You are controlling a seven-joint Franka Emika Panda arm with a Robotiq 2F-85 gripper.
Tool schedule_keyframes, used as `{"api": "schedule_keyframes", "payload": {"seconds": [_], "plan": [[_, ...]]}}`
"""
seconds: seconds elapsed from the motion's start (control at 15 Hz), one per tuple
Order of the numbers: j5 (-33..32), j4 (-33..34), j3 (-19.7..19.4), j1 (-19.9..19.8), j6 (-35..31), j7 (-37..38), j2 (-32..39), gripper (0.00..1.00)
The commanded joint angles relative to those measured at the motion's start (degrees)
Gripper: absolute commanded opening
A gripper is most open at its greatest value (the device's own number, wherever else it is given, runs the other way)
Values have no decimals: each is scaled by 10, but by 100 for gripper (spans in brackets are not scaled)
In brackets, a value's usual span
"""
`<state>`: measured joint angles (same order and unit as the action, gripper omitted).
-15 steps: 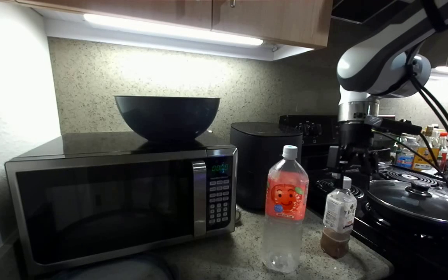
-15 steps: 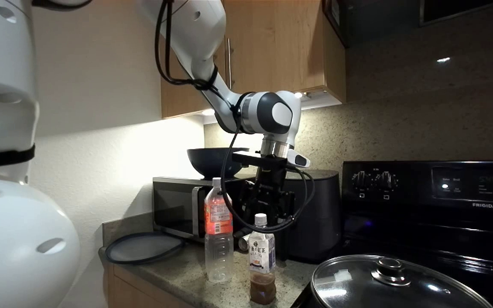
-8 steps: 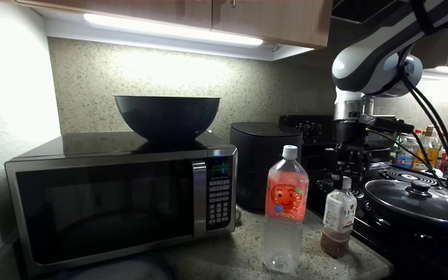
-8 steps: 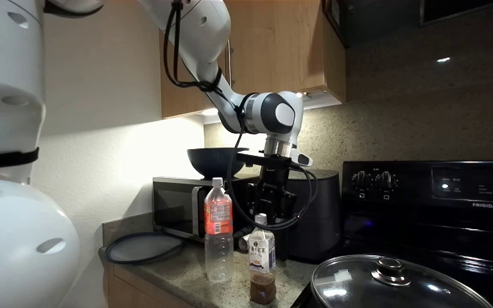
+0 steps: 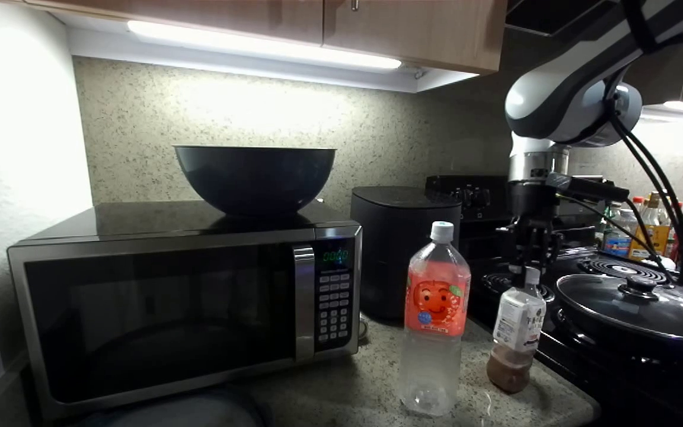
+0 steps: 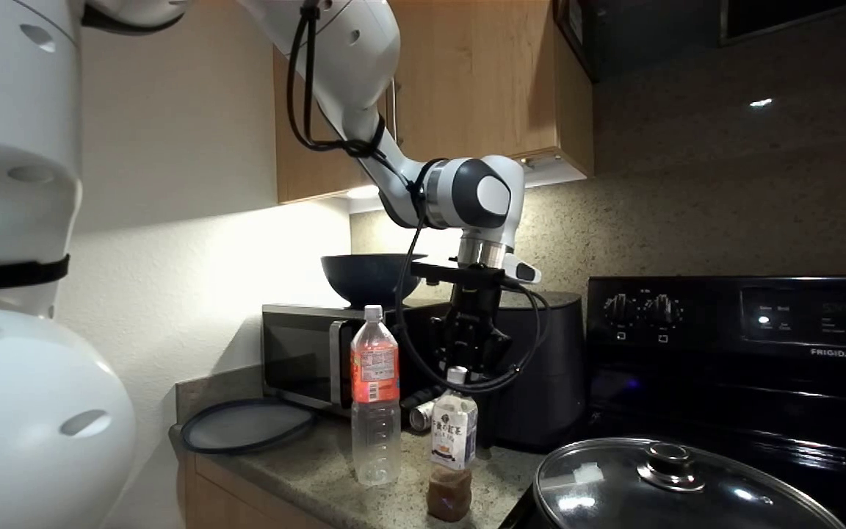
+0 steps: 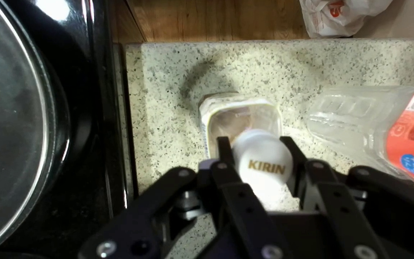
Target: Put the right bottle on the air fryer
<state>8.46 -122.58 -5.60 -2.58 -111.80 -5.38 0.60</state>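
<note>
The right bottle (image 5: 518, 326) is small and clear, with a pale label, brownish liquid at the bottom and a white cap. Its top leans slightly in both exterior views, and its base sits on or very close to the counter. Seen in the wrist view, the gripper (image 7: 257, 144) has its two black fingers (image 7: 225, 149) closed against either side of the white cap (image 7: 264, 162) marked KIRIN. From an exterior view the gripper (image 5: 529, 265) hangs straight down over the bottle's neck. Behind them stands the black air fryer (image 5: 384, 255), flat on top, partly hidden by the arm in an exterior view (image 6: 548, 367).
A taller bottle with a red-orange label (image 5: 436, 302) stands close beside the right bottle. The microwave (image 5: 163, 314) carries a dark bowl (image 5: 255, 178). On the stove sits a lidded pan (image 6: 614, 485). A cabinet (image 5: 412, 29) overhangs the back.
The gripper has shifted slightly over the right bottle and its jaws have come together on the cap. The bottle, upright before, now leans a little.
</note>
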Motion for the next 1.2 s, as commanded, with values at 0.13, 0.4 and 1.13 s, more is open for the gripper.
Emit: {"api": "schedule_keyframes", "payload": {"seconds": [0.13, 0.4, 1.13], "plan": [[-12, 13, 4, -9, 16, 14, -2, 12], [-45, 5, 16, 1, 0, 45, -36, 12], [-91, -52, 75, 28, -193, 102, -212, 12]]}}
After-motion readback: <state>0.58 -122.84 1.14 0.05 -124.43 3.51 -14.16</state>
